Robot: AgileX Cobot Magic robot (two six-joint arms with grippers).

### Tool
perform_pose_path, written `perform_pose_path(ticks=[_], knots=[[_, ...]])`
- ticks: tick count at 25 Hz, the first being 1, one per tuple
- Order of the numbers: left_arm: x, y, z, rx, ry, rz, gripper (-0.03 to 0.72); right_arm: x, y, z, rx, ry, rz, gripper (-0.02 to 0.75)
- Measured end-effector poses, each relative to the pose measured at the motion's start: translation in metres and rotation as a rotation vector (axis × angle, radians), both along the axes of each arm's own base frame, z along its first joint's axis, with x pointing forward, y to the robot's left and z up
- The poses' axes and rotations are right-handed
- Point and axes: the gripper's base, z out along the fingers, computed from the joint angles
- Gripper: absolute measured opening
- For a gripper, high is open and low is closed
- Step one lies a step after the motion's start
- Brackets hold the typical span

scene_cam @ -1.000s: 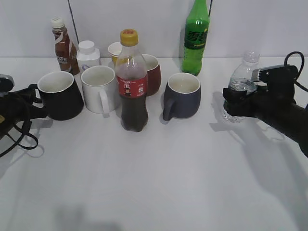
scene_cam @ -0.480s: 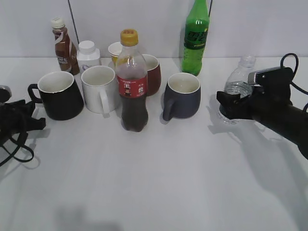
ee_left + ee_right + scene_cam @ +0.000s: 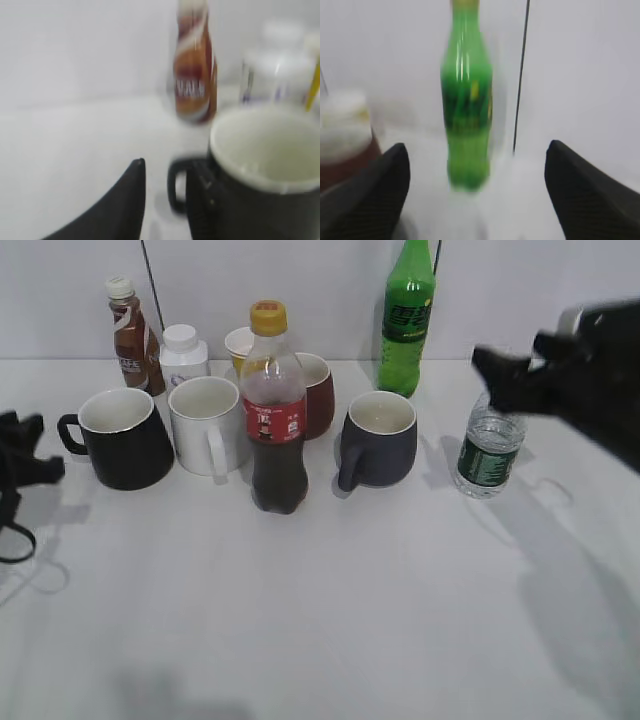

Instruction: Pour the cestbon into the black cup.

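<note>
The cestbon [image 3: 488, 452], a small clear bottle with a dark green label, stands upright on the table at the right. My right gripper [image 3: 500, 375] hangs just above its top, open and empty. In the right wrist view its jaws [image 3: 477, 190] are spread wide and the cestbon does not show clearly. The black cup [image 3: 125, 438] stands at the far left, white inside, handle to the left. My left gripper [image 3: 30, 455] is a little left of the handle, apart from it. The left wrist view shows its jaws [image 3: 165, 200] open, with the cup [image 3: 265, 200] close ahead on the right.
A cola bottle [image 3: 273, 410] stands in front of a white mug [image 3: 207, 423], a red mug [image 3: 316, 392] and a blue-grey mug [image 3: 379, 437]. A tall green soda bottle [image 3: 407, 318], a brown drink bottle [image 3: 131, 337] and a white jar [image 3: 183, 355] line the back wall.
My right gripper let go of the cestbon and rose above it; the bottle now stands alone. My left gripper drew back to the left, away from the black cup's handle.
</note>
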Motion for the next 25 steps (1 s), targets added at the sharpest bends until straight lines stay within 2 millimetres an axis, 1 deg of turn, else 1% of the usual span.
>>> perform_pose_path(ticks=[2,4,5,7,10,11,13,16,19,20,22,25], knots=[[-0.005,0.000,0.024,-0.005,-0.024,-0.001,0.235,-0.004,-0.001,0.032,0.019,-0.063,-0.007,0.647],[-0.013,0.000,0.042,-0.015,0.045,0.003,0.243,-0.012,-0.003,0.058,0.021,-0.072,-0.015,0.647],[-0.018,0.001,0.054,-0.020,0.066,0.006,0.246,-0.017,-0.004,0.071,0.012,-0.081,-0.018,0.647],[-0.033,0.002,0.073,-0.020,0.141,0.009,0.251,-0.027,-0.007,0.091,-0.018,-0.063,-0.032,0.647],[-0.063,0.004,0.111,-0.032,0.135,0.017,0.272,-0.045,-0.010,0.118,-0.049,-0.058,-0.048,0.645],[-0.073,0.005,0.120,-0.032,0.137,0.017,0.283,-0.053,-0.012,0.127,-0.053,-0.049,-0.056,0.644],[-0.098,0.006,0.144,-0.036,0.095,0.017,0.298,-0.070,-0.015,0.143,-0.044,-0.018,-0.067,0.640],[-0.140,0.009,0.175,-0.058,0.052,0.018,0.307,-0.105,-0.018,0.169,-0.081,0.002,-0.092,0.630],[-0.177,0.010,0.192,-0.071,0.077,0.013,0.309,-0.150,-0.026,0.192,-0.106,0.017,-0.154,0.618],[-0.189,0.011,0.198,-0.073,0.071,0.010,0.308,-0.165,-0.030,0.196,-0.111,0.035,-0.176,0.617],[-0.210,0.012,0.204,-0.070,0.102,0.007,0.308,-0.197,-0.040,0.201,-0.114,0.079,-0.224,0.610],[-0.234,0.013,0.202,-0.066,0.176,0.002,0.308,-0.238,-0.055,0.196,-0.128,0.185,-0.253,0.601]])
